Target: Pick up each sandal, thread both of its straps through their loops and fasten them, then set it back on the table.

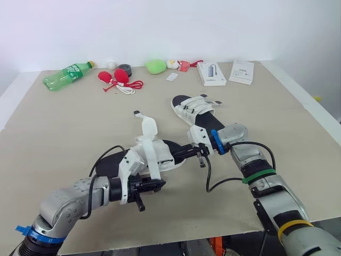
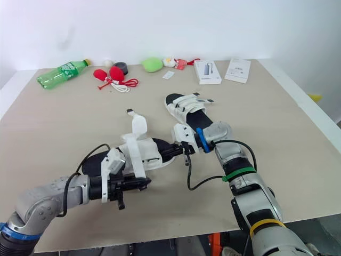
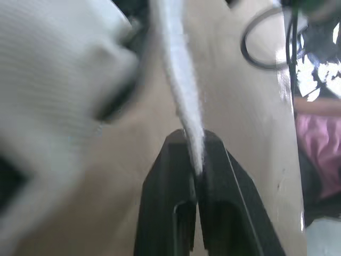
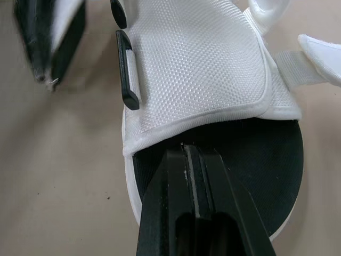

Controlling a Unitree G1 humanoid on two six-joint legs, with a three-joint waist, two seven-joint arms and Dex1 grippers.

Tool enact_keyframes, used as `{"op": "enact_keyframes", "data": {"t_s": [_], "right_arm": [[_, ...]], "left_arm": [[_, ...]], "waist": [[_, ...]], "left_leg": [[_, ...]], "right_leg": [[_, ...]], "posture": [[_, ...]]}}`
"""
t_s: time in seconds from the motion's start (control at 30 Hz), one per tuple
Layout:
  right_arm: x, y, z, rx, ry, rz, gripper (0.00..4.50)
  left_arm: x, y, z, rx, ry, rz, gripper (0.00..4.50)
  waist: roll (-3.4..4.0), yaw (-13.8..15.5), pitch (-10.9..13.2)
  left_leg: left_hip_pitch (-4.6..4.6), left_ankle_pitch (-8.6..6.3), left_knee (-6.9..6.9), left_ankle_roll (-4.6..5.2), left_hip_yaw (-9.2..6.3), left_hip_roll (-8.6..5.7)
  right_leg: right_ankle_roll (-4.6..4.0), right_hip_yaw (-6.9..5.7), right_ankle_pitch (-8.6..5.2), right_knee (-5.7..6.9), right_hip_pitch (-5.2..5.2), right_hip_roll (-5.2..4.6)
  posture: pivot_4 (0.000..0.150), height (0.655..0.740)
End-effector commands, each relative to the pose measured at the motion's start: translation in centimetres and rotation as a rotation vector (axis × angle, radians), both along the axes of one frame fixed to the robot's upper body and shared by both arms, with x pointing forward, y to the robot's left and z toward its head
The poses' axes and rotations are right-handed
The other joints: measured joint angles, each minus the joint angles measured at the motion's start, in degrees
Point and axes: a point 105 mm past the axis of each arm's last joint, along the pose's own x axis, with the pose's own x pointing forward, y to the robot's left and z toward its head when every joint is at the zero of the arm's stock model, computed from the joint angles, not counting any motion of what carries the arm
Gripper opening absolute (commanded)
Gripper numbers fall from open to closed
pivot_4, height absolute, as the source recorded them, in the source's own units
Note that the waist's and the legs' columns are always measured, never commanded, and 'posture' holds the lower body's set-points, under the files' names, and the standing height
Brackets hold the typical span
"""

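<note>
The near sandal (image 1: 160, 152), black-soled with white straps, lies in the middle of the table between my two grippers. My left gripper (image 1: 153, 184) is shut on one of its white straps (image 3: 184, 80), which runs up from the fingers (image 3: 170, 181) to a raised end (image 1: 148, 127). From the right, my right gripper (image 1: 185, 153) is shut with its tips on top of the black sole (image 4: 256, 160), below the white mesh upper (image 4: 197, 58). The second sandal (image 1: 193, 109) lies farther back on the table, its straps loose.
Along the far edge lie a green bottle (image 1: 66, 74), red items with a cord (image 1: 118, 79), a green object (image 1: 155, 66) and two white boxes (image 1: 211, 73) (image 1: 241, 72). The table's front edge (image 1: 176, 237) is close below my arms.
</note>
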Motion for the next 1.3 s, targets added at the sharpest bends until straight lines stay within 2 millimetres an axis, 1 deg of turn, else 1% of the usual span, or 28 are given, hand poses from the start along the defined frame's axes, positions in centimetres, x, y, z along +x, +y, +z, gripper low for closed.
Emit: {"op": "enact_keyframes", "data": {"t_s": [0.03, 0.13, 0.2, 0.27, 0.3, 0.4, 0.5, 0.67, 0.87, 1.17, 1.3], "right_arm": [[-0.1, 0.2, 0.7, 0.007, -0.027, 0.012, 0.00], [-0.1, 0.2, 0.7, 0.006, -0.026, 0.012, 0.00], [0.0, 0.1, 0.7, 0.004, -0.028, 0.009, 0.00], [0.0, 0.0, 0.7, 0.004, -0.030, 0.007, 0.00], [0.1, 0.1, 0.7, 0.004, -0.031, 0.006, 0.00], [0.1, 0.2, 0.8, 0.006, -0.033, 0.007, 0.00], [0.1, 0.2, 0.8, 0.008, -0.034, 0.009, 0.00], [0.0, 0.2, 0.8, 0.009, -0.038, 0.007, 0.00], [0.0, -0.1, 0.7, 0.004, -0.041, 0.001, 0.00], [-0.1, -0.1, 0.7, 0.008, -0.048, -0.005, 0.00], [-0.1, -0.2, 0.7, 0.008, -0.048, -0.008, 0.00]], "left_arm": [[-0.2, 0.5, 1.9, -0.085, 0.026, -0.026, 0.04], [-0.7, 1.5, 3.6, -0.158, 0.071, -0.071, 0.04], [-0.5, 2.7, 5.4, -0.222, 0.097, -0.092, 0.04], [0.6, 4.0, 7.3, -0.281, 0.081, -0.063, 0.04], [1.3, 4.4, 7.9, -0.297, 0.072, -0.039, 0.04], [3.7, 5.6, 8.8, -0.324, 0.056, 0.053, 0.04], [4.4, 5.1, 8.2, -0.315, 0.086, 0.058, 0.04], [4.2, 3.7, 7.0, -0.306, 0.133, 0.011, 0.04], [3.8, 2.5, 6.8, -0.304, 0.162, -0.048, 0.04], [3.6, 1.8, 5.5, -0.225, 0.186, -0.087, 0.04], [3.9, 1.8, 5.6, -0.221, 0.176, -0.085, 0.04]], "waist": [[0.00, 0.00, 0.00], [0.00, 0.00, 0.00], [0.00, 0.00, 0.00], [-0.01, 0.00, 0.01], [-0.01, -0.01, 0.01], [-0.03, 0.00, 0.00], [-0.04, -0.01, -0.01], [-0.04, -0.01, -0.01], [-0.04, 0.02, -0.01], [-0.04, 0.02, -0.01], [-0.04, 0.02, -0.01]], "left_leg": [[0.00, 0.00, 0.00, 0.00, 0.00, 0.00], [-0.01, 0.00, -0.01, 0.00, -0.01, 0.00], [-0.01, 0.00, -0.01, 0.00, 0.00, 0.00], [-0.01, 0.00, -0.01, 0.00, -0.01, 0.01], [-0.01, 0.00, 0.00, 0.00, -0.01, 0.01], [-0.02, 0.00, 0.02, -0.01, 0.00, -0.01], [-0.03, -0.01, 0.00, -0.02, -0.01, -0.01], [-0.03, -0.05, -0.05, -0.08, -0.02, -0.01], [-0.03, -0.05, -0.04, -0.10, -0.02, -0.01], [-0.04, -0.05, -0.05, -0.11, -0.02, -0.01], [-0.04, -0.05, -0.04, -0.11, -0.02, -0.01]], "right_leg": [[0.00, 0.00, 0.00, 0.00, 0.00, 0.00], [0.00, 0.00, 0.00, 0.00, -0.02, 0.02], [0.00, 0.00, 0.00, 0.00, -0.02, 0.02], [0.00, -0.01, 0.00, 0.00, -0.03, 0.03], [0.00, -0.01, 0.00, 0.00, -0.03, 0.01], [0.01, 0.00, 0.00, -0.02, 0.00, 0.00], [0.03, 0.00, 0.00, -0.04, 0.00, 0.02], [0.19, 0.00, 0.03, -0.04, -0.01, 0.03], [0.07, 0.00, -0.02, -0.04, -0.01, 0.03], [0.07, 0.00, -0.03, -0.05, -0.01, 0.02], [0.07, 0.00, -0.03, -0.05, -0.02, 0.03]], "posture": [[0.150, 0.7400], [0.150, 0.7400], [0.150, 0.7400], [0.150, 0.7400], [0.150, 0.7400], [0.150, 0.7400], [0.150, 0.7400], [0.150, 0.7400], [0.150, 0.7400], [0.150, 0.7400], [0.150, 0.7400]]}}
